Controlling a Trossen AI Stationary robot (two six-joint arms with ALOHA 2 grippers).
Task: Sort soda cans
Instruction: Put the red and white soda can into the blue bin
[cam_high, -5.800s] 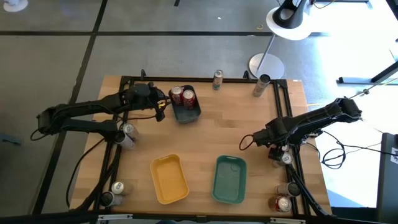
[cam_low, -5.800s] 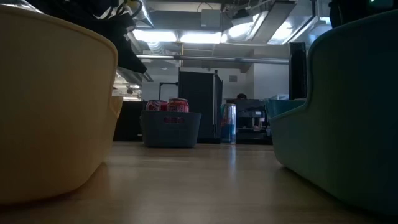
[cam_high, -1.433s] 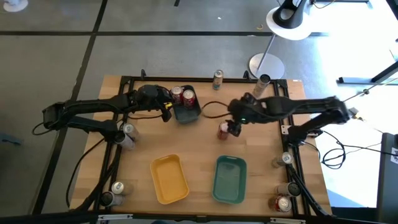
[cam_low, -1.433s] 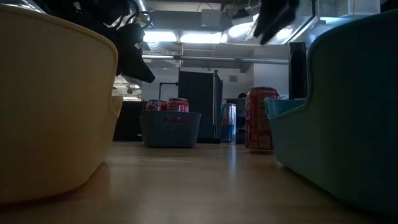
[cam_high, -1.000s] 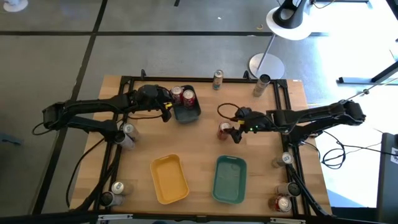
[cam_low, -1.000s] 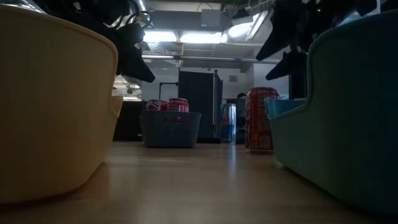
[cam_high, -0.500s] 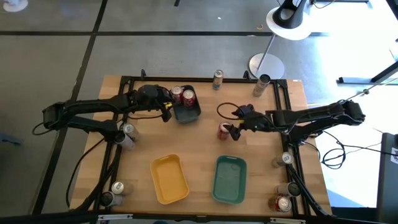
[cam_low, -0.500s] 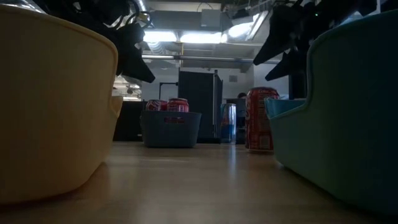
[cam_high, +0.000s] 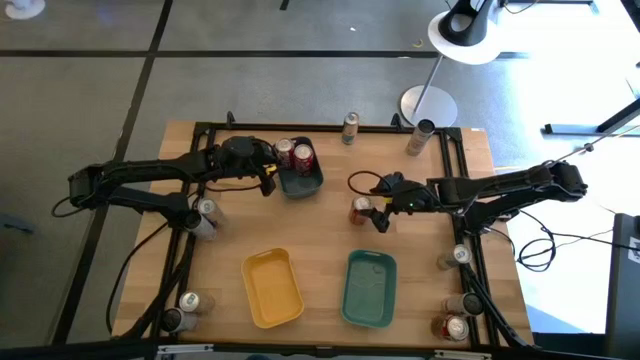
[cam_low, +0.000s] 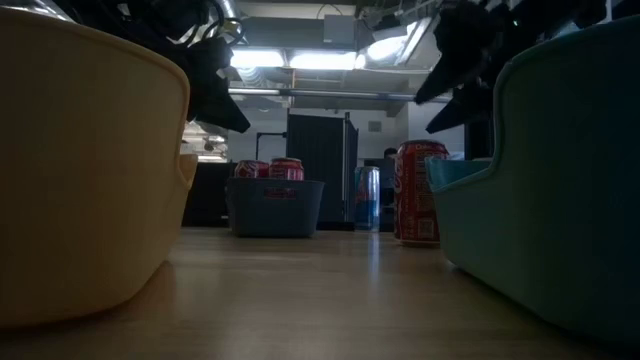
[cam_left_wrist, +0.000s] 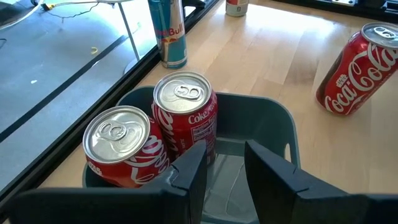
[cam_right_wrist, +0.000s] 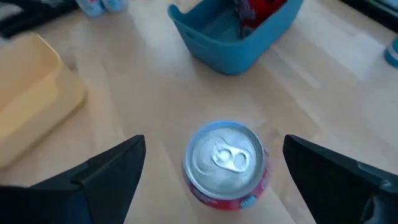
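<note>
L pincer hangs at the near rim of the dark blue tray, fingers close together w/ a small gap, nothing between them. Two red cans stand upright in that tray's far end. Mid-table, a lone red can stands upright on the wood; R pincer is over it, fingers spread wide either side, not touching. Yellow tray & teal tray sit nearer the front edge.
</note>
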